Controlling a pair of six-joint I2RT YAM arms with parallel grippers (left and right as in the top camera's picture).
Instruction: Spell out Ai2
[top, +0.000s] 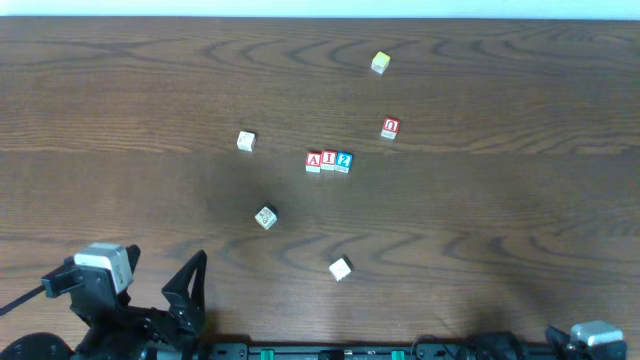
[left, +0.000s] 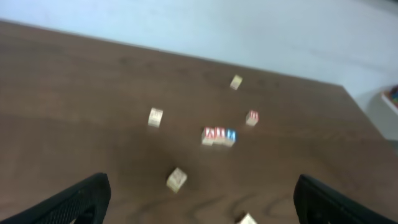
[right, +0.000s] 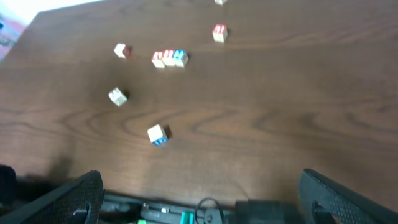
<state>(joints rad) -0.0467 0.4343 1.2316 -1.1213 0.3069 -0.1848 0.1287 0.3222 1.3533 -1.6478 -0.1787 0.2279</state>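
The dark wood-grain table (top: 500, 220) has a faint sheen, and the small blocks (top: 329, 161) look like painted wood.

Left arm (top: 110, 310) black, pale grey box (top: 103, 266) on top; left tool (top: 186, 278) black, seemingly matte.

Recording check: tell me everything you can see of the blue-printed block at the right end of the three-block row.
The blue-printed block is a small cube, pale wood by its look, with a white character on its blue top face that reads as a 2 from overhead. It sits flat and upright on the dark wooden table, at the right end of the row, with its left side against the red-printed middle block. Nothing else touches it. The wrist views are too blurred to add detail.
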